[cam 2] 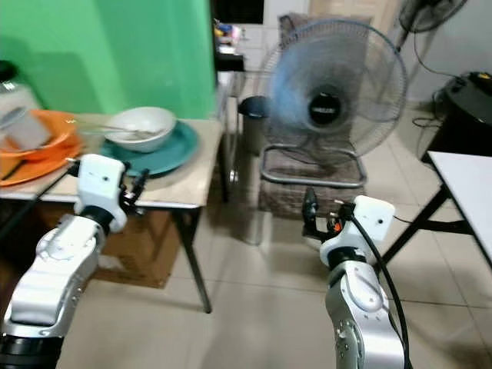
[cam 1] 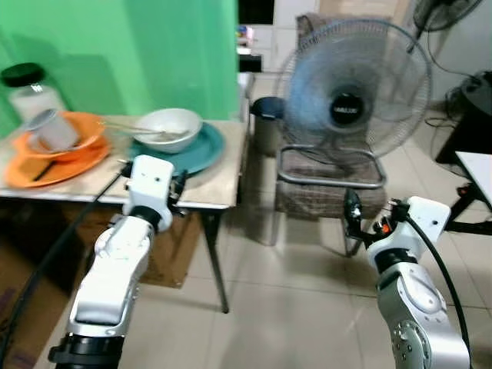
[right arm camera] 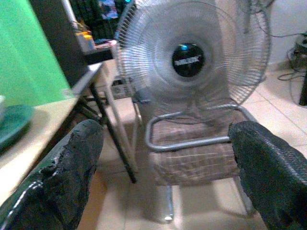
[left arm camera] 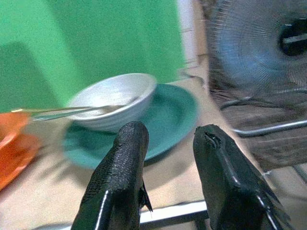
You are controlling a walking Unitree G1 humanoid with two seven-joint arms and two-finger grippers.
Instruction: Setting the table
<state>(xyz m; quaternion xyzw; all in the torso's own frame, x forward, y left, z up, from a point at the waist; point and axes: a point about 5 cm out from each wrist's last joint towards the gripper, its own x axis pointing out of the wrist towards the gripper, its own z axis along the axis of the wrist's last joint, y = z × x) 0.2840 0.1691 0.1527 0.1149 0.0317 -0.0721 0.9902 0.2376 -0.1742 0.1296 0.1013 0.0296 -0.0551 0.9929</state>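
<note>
Probably to reach the dishes, the left gripper [left arm camera: 165, 158] hovers empty and half open just before the white bowl [cam 1: 167, 127] on the green plate [cam 1: 201, 150], while the right gripper [right arm camera: 168, 167], wide open and empty, points well away from the bowl.

White bowl [cam 1: 167, 127] sits upright on teal plate [cam 1: 201, 150], near the table's [cam 1: 219, 184] right end; utensils [cam 1: 134, 128] lie across the bowl, handles pointing left. Left of it, two stacked orange plates [cam 1: 58, 161] carry a metallic cup [cam 1: 54, 130] tipped on its side. Glass jar [cam 1: 31, 92] with black lid stands upright behind them, far left.
</note>
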